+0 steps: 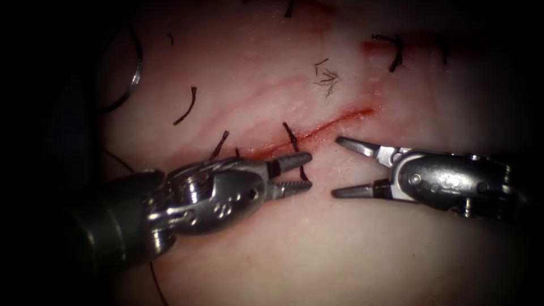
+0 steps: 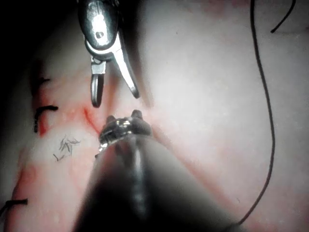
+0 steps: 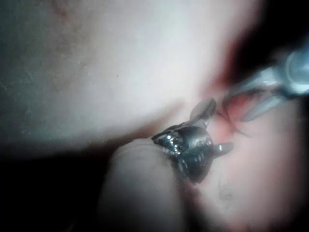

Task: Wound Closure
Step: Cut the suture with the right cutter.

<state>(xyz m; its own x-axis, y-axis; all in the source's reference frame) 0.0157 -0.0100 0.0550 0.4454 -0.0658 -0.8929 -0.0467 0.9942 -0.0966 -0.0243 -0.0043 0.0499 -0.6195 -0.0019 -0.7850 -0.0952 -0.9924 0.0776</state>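
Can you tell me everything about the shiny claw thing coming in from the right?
The right gripper is silvery metal on a dark shaft, lying nearly flat over the pale tissue. Its two slim jaws are spread wide, pointing left, and hold nothing. The upper tip sits beside the red cut; the left gripper faces it, apart.

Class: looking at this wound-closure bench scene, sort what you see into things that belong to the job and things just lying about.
Belonging to the job:
left tool, open, holding nothing
right tool, open, holding nothing
cut in the tissue
needle, lying left of the cut
thread

Lying about:
cut ends of thread
red fluid
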